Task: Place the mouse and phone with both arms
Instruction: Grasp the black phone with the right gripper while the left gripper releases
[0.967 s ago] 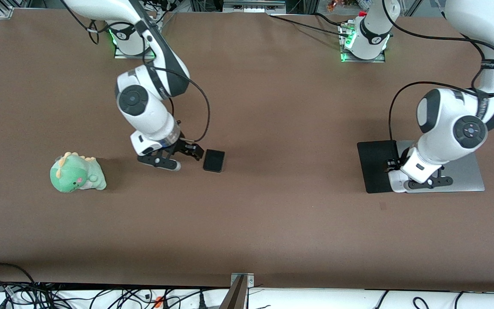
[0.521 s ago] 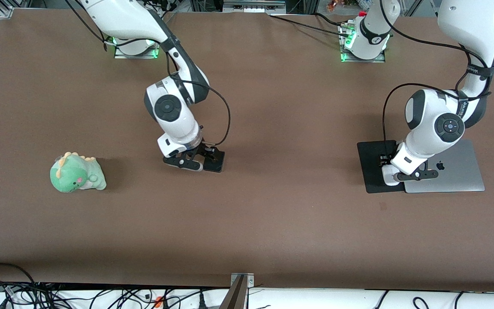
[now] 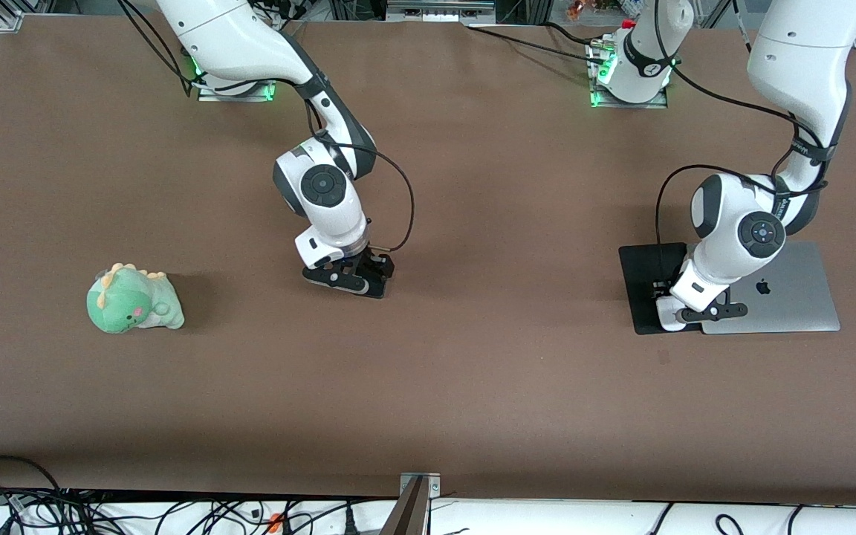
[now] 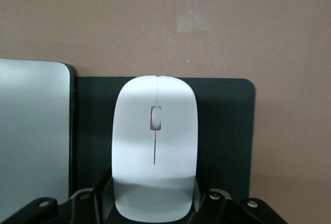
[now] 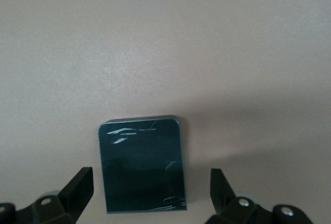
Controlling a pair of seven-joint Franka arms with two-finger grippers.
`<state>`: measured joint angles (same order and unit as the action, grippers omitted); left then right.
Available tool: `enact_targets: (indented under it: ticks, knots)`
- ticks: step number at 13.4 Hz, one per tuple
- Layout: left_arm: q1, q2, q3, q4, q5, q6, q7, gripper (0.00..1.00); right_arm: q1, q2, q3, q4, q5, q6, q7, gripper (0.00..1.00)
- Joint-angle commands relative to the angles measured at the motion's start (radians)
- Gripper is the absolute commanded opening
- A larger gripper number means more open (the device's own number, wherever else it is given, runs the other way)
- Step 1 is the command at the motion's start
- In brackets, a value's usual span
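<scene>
The white mouse (image 4: 154,141) sits between the fingers of my left gripper (image 4: 154,199), which is shut on its sides. In the front view the left gripper (image 3: 677,310) is low over the black mouse pad (image 3: 640,286), at the edge next to the laptop. The black phone (image 5: 142,164) lies flat on the brown table. My right gripper (image 5: 150,177) is open above it, one finger on each side and neither touching it. In the front view the right gripper (image 3: 357,276) covers most of the phone (image 3: 378,291).
A silver laptop (image 3: 785,297) lies closed beside the mouse pad, toward the left arm's end. A green dinosaur plush (image 3: 133,301) sits toward the right arm's end. A small piece of tape (image 3: 664,357) is on the table, nearer the front camera than the pad.
The right gripper has moved sideways toward the left arm's end until it straddles the phone. The left gripper has lowered the mouse toward the mouse pad.
</scene>
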<state>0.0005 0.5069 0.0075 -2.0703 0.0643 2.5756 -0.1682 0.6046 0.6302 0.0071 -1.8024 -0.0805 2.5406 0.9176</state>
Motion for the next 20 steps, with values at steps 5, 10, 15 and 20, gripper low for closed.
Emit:
enact_targets:
  ticks: [5,10,15,20]
  knots:
    - [0.006,0.019,-0.012,0.024,0.029,0.002,-0.014,0.62,0.030,0.060,-0.018,0.028,-0.038,0.064,0.032,1.00]
    - [-0.002,0.021,-0.021,0.022,0.029,-0.003,-0.051,0.64,0.032,0.088,-0.029,0.026,-0.073,0.105,0.032,1.00]
    - [0.001,-0.046,-0.021,0.027,0.031,-0.011,-0.024,1.00,0.040,0.101,-0.033,0.026,-0.073,0.118,0.030,0.92]
    - [0.016,-0.120,-0.021,0.215,0.029,-0.282,0.053,1.00,0.040,0.101,-0.033,0.029,-0.081,0.113,0.008,0.12]
